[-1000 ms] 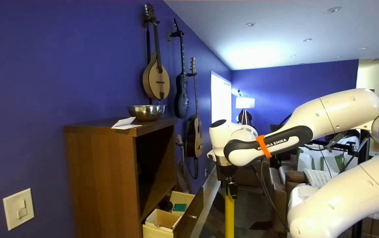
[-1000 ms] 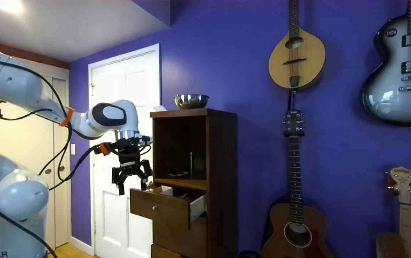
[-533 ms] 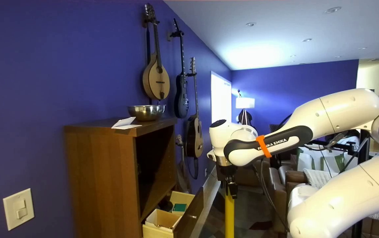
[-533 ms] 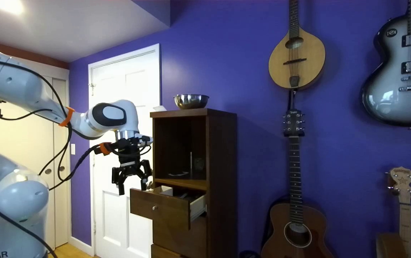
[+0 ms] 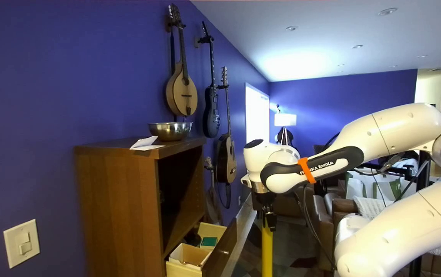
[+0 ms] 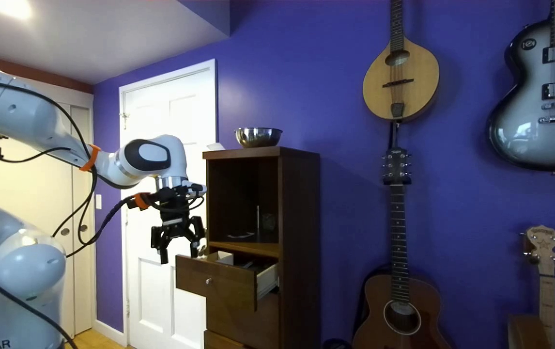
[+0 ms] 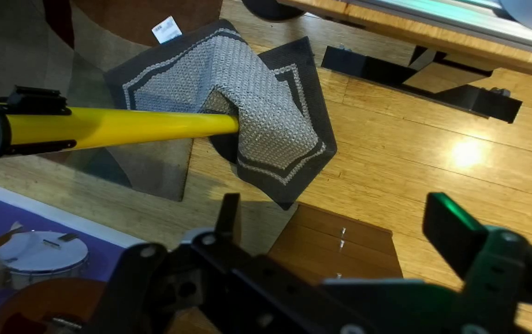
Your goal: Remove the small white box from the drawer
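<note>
Nearest the lens in the wrist view, we see the gripper (image 7: 333,200), its two fingers (image 7: 456,232) standing apart with a wide gap between them. In both exterior views it points downward, and we find it outside the pulled-out drawer (image 5: 179,271), near the front panel (image 5: 223,246) but apart from it. The small white box (image 5: 190,254) sits inside the drawer, upright and open-topped; in an exterior view that panel stands between box and gripper, so we see the two well apart. Beside the box, in the same drawer, lies a small green item (image 5: 209,241). Behind rises the brown cabinet (image 5: 116,207), with a metal bowl (image 5: 171,132) and a folded white paper (image 5: 144,144) on top. Past the gripper we make out a yellow post (image 5: 267,250), then, farther off, stringed instruments (image 5: 182,94) on the purple wall (image 5: 70,77) and a lit lamp (image 5: 285,119).
</note>
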